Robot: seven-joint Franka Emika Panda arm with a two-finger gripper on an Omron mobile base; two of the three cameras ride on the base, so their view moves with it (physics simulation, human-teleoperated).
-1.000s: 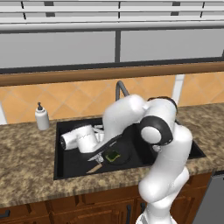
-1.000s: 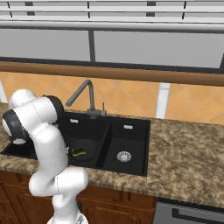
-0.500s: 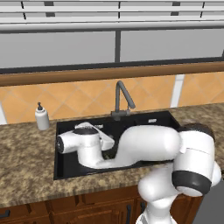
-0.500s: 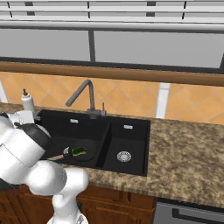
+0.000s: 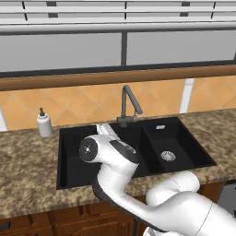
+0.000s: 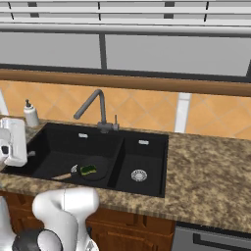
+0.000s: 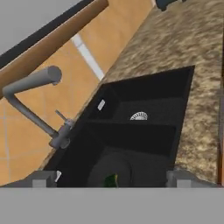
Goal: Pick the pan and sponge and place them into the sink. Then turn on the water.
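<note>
Nearest me, my tool (image 7: 111,178) hangs over the left end of the sink's larger bowl with its fingers (image 7: 43,179) spread wide and nothing between them. Just beyond them the pan (image 6: 90,169) lies flat on the floor of that bowl, its light handle pointing toward the front left, and the sponge (image 6: 88,170) rests inside it, green with a yellowish side. The sink (image 6: 147,147) is set into the speckled bench (image 6: 211,166); its smaller bowl shows a silver drain (image 6: 139,175). Behind the divider the grey faucet (image 6: 93,105) arches over the larger bowl. Farther left, a white soap dispenser (image 5: 44,123) stands by the wall.
</note>
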